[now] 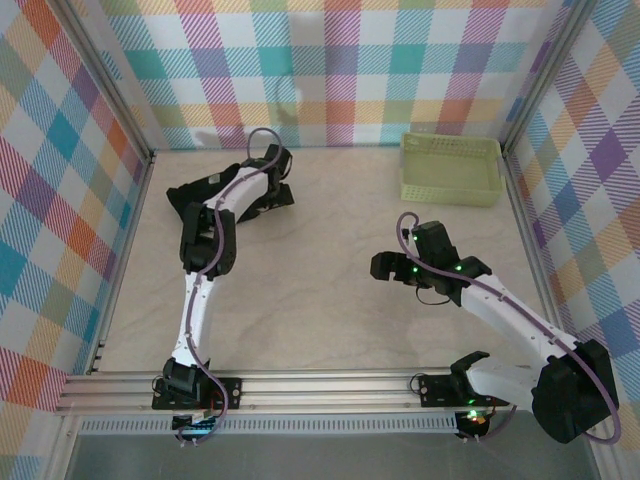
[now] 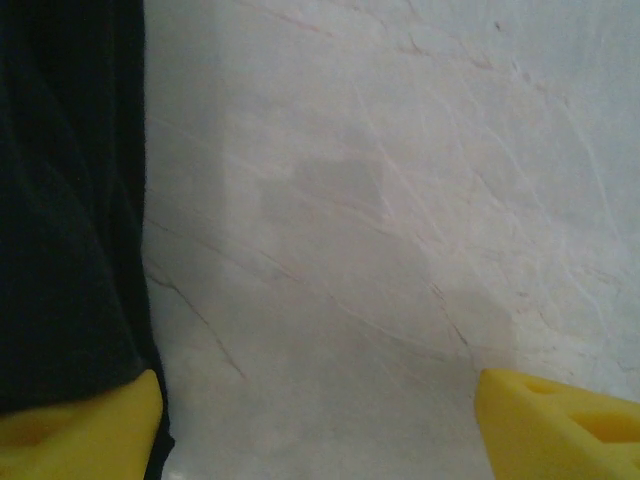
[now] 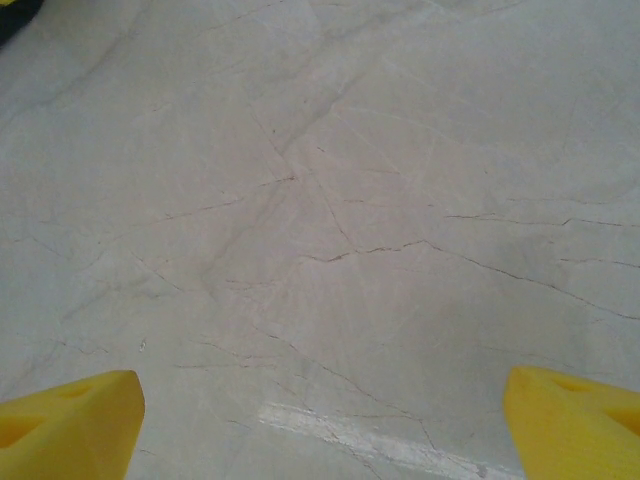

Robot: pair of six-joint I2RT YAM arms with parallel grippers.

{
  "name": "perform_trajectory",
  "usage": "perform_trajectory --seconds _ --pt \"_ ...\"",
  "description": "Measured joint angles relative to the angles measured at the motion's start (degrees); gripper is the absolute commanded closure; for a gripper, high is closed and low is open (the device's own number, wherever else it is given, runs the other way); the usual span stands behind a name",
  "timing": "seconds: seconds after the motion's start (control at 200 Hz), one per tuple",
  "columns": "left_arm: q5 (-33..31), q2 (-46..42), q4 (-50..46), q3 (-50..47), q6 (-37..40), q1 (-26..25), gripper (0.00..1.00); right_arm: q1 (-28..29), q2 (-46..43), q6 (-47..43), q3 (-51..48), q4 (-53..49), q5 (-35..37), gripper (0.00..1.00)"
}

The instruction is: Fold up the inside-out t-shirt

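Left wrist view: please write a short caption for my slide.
Open left hand over the table, one finger at the black t-shirt.

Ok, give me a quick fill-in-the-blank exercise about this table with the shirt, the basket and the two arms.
1. The t-shirt is ____ in colour.
2. The pale green basket sits at the far ____ corner of the table.
3. The right gripper holds its jaws ____ above bare tabletop.
Missing words: black; right; open.
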Motion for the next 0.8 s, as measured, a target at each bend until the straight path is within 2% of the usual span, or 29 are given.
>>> perform_trajectory --seconds 0.115,0.375,0.575,0.68,0.7,0.71,0.8 --pt "-1.16 -1.75 0.5 -3.5 0.37 1.44 0.19 0.0 -0.07 0.0 0.0 0.0 0.0 0.08" --pt "-6.88 -11.82 0.04 -15.74 0.79 5.7 0.21 0.0 -0.2 -0.02 0.0 -0.02 0.63 0.07" --pt "-7.06 -19.5 2.8 -23.37 2.08 6.8 0.18 0.0 -2.64 -0.59 0.26 -1.68 4.5 0.05" --pt "-5.81 -30.58 9.16 -35.6 3.23 5.53 0.11 0.0 -5.09 -1.99 1.33 -3.13 10.47 0.0" --pt "-5.33 -33.94 10.47 -38.8 3.74 5.09 0.02 -0.07 -5.79 -2.21 1.46 -3.04 12.15 0.0" --pt "-5.38 -35.5 11.58 -40.44 3.67 4.94 0.0 -0.09 -6.03 -2.45 1.51 -2.99 12.68 0.0" --pt "-4.7 -51.01 19.02 -53.81 4.72 3.87 0.0 -0.76 -8.87 -5.62 1.09 -0.33 18.84 0.0"
